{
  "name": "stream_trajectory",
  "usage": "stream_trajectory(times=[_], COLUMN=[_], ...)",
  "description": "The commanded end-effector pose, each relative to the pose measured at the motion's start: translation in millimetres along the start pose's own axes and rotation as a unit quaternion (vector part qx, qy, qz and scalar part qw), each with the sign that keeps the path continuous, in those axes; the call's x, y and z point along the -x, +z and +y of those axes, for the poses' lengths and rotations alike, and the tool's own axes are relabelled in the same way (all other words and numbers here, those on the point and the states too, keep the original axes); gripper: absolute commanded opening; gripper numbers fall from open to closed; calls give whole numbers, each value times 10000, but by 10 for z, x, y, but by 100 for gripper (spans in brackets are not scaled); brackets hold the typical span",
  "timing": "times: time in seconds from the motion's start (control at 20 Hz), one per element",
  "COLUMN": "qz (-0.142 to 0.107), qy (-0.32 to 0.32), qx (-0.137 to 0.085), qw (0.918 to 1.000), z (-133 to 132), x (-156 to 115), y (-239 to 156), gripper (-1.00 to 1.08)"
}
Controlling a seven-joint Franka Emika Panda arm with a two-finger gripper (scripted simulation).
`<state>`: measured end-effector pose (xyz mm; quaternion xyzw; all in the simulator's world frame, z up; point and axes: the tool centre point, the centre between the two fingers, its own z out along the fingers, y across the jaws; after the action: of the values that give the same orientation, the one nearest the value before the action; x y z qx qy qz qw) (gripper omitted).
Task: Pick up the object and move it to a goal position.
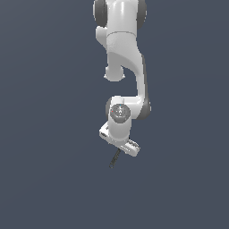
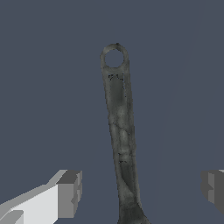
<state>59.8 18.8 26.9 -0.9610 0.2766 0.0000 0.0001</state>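
The object is a slim dark grey-black wrench-like tool [image 2: 121, 135] with a ring hole at the end of its handle. In the wrist view it lies lengthwise between my two fingertips; its head end runs out of the picture. My gripper [image 2: 142, 190] is open, one fingertip [image 2: 69, 193] on each side of the tool with wide gaps, not touching it. In the exterior view the tool [image 1: 115, 159] pokes out from under the gripper [image 1: 120, 147], which hangs low over the dark floor.
The floor [image 1: 49, 170] is a plain dark blue-grey surface. The white arm [image 1: 123, 53] reaches down from the top of the exterior view.
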Motion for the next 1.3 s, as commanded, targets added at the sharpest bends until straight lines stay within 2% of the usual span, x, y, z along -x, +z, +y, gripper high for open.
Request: stream_trajectory(times=[0.0, 0.3, 0.35, 0.95, 1.25], qz=[-1, 0, 0, 8, 8], qy=[4, 8, 8, 18, 18], qx=[1, 1, 1, 0, 0], qw=[10000, 10000, 10000, 10000, 10000], z=[1, -6, -6, 4, -9], x=[5, -7, -7, -21, -18], y=[118, 194, 194, 161, -34], gripper=[100, 100, -100, -100, -100])
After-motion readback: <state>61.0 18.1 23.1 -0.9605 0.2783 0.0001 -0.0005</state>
